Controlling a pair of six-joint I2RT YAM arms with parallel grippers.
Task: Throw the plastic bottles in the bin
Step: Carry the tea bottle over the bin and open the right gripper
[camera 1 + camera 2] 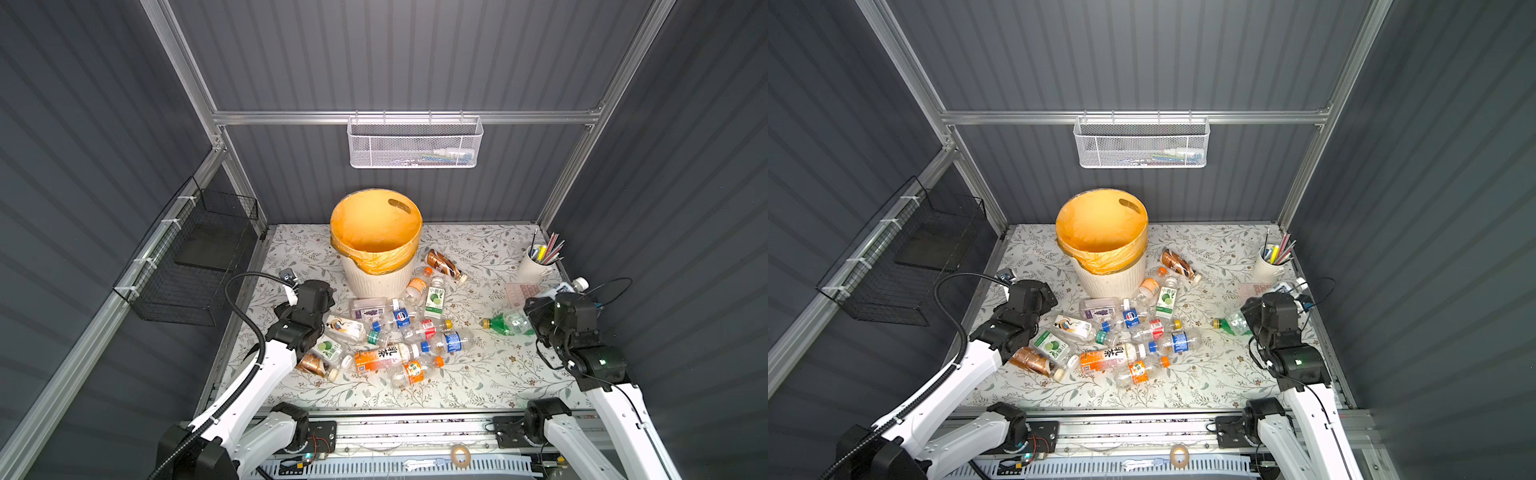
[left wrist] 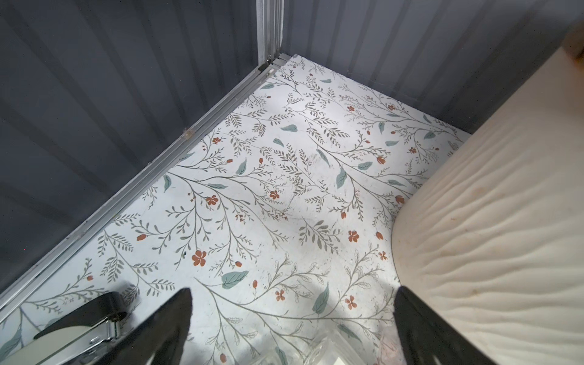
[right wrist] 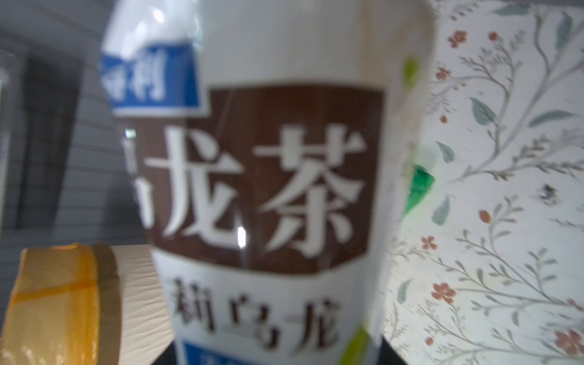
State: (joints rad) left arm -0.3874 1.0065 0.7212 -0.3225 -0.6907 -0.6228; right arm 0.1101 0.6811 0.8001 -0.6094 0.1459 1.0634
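Floral tabletop (image 1: 490, 374) with the bin (image 1: 374, 282) standing upright: the plastic bottles (image 1: 399, 332) lie piled on their sides just in front of the bin, with a few more to its right. Right gripper (image 1: 555, 296) is clamped on a white-labelled tea bottle (image 3: 284, 177), well right of the bin. Left gripper (image 2: 292, 290) hangs with its jaws spread wide, just beside the bin's wall on its left.

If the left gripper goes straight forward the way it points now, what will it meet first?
Most likely the bare tabletop beside the bin: the left gripper tilts downward and nothing stands ahead of its open fingers. Depth is unclear; the bin could graze one finger.
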